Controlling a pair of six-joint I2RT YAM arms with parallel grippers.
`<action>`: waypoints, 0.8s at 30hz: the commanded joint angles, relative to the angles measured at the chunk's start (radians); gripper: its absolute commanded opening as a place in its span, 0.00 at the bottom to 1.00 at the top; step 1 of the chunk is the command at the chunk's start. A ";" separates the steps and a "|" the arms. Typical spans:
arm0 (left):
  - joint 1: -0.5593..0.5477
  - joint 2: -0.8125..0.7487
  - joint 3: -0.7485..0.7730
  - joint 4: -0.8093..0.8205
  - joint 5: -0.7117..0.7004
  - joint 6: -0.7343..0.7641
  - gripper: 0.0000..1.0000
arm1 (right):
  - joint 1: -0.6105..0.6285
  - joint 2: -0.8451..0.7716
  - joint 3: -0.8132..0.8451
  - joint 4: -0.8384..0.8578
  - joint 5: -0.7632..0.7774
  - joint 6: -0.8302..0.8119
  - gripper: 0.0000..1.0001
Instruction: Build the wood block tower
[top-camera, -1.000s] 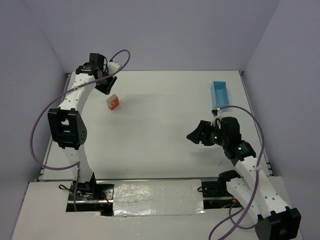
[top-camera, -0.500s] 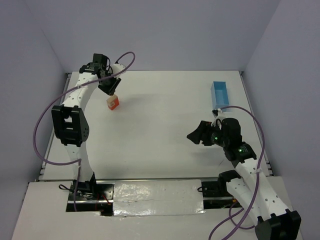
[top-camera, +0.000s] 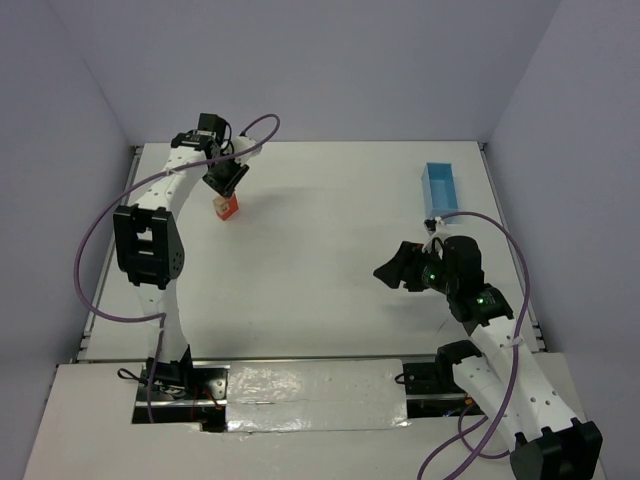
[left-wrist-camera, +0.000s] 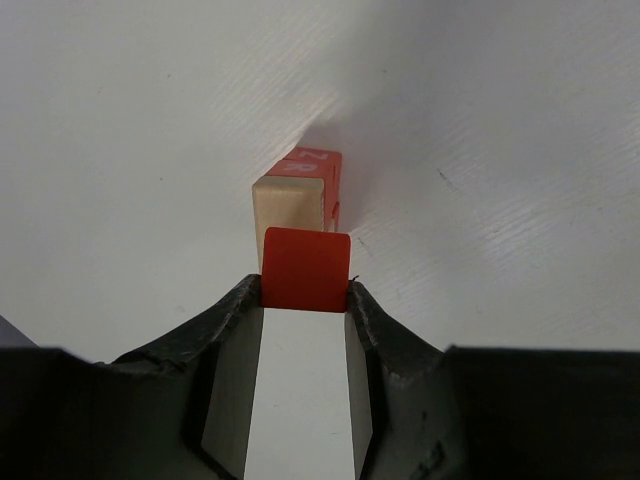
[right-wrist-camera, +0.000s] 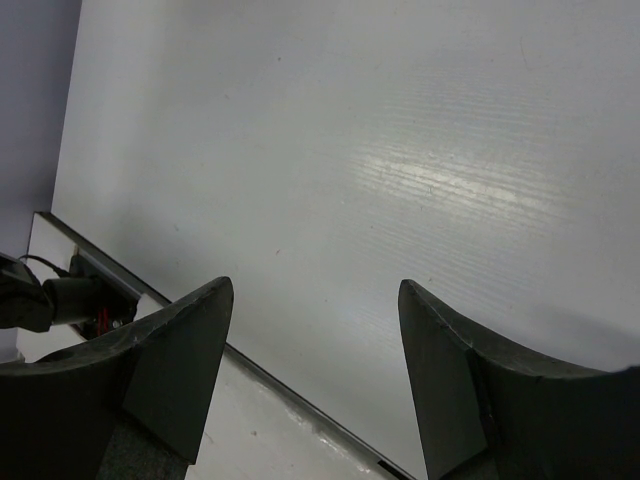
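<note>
A short stack (top-camera: 226, 206) of a tan block on a red-orange cube stands on the white table at the far left. In the left wrist view the stack (left-wrist-camera: 297, 193) lies just beyond my fingertips. My left gripper (top-camera: 225, 180) hovers at the stack's far side, shut on a flat red-orange block (left-wrist-camera: 305, 270) pinched between the tips of my left gripper (left-wrist-camera: 304, 290). My right gripper (top-camera: 393, 268) is open and empty above bare table at the right; the right wrist view shows my right gripper (right-wrist-camera: 315, 290) with nothing between its jaws.
A light blue rectangular box (top-camera: 441, 190) lies at the far right of the table. Purple cables loop off both arms. The table's near edge and taped base strip (right-wrist-camera: 150, 295) show in the right wrist view.
My left gripper has moved right and slightly nearer, coming over the stack with the red-orange block still in it. The right arm has not moved.
</note>
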 joint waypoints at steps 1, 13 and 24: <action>0.001 -0.032 0.002 0.014 -0.032 0.025 0.15 | 0.005 -0.006 -0.013 0.044 -0.003 -0.014 0.74; 0.001 -0.010 0.005 0.016 -0.055 0.025 0.20 | 0.005 -0.010 -0.020 0.047 -0.008 -0.014 0.74; 0.000 0.011 -0.003 0.022 -0.055 0.020 0.26 | 0.006 -0.017 -0.023 0.049 -0.008 -0.014 0.74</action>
